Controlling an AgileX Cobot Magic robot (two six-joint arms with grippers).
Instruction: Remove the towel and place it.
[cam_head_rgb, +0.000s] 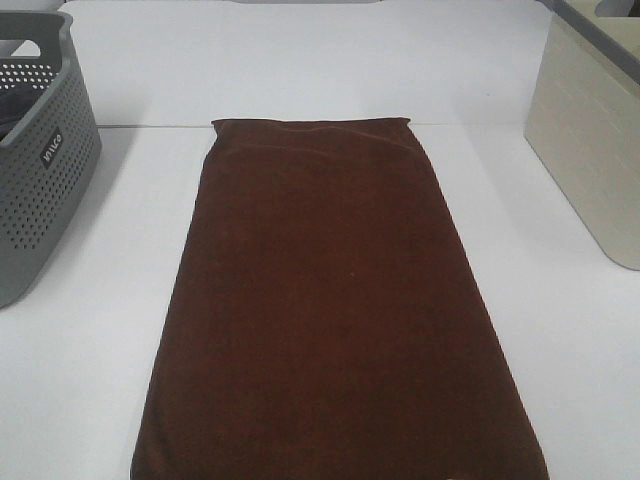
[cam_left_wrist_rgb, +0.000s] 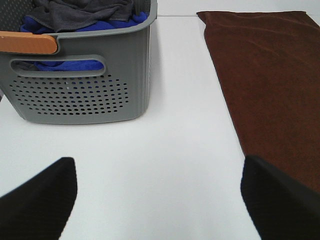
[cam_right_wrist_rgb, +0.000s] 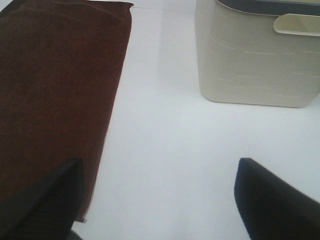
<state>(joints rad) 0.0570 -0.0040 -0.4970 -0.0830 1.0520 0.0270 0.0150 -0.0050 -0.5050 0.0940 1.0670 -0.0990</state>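
Note:
The towel (cam_head_rgb: 330, 310) is a long dark reddish-brown cloth lying flat down the middle of the white table, from the back to the front edge of the exterior high view. It also shows in the left wrist view as towel (cam_left_wrist_rgb: 270, 85) and in the right wrist view as towel (cam_right_wrist_rgb: 55, 100). Neither arm appears in the exterior high view. My left gripper (cam_left_wrist_rgb: 160, 200) is open over bare table between the grey basket and the towel's left edge. My right gripper (cam_right_wrist_rgb: 160, 200) is open, one finger (cam_right_wrist_rgb: 50, 205) over the towel's right edge, the other over bare table. Nothing sits between either pair of fingers.
A grey perforated basket (cam_head_rgb: 40, 160) stands at the left; in the left wrist view the basket (cam_left_wrist_rgb: 85, 95) holds grey and blue cloths and has an orange handle. A cream bin (cam_head_rgb: 590, 140) stands at the right, seen close as bin (cam_right_wrist_rgb: 260, 55).

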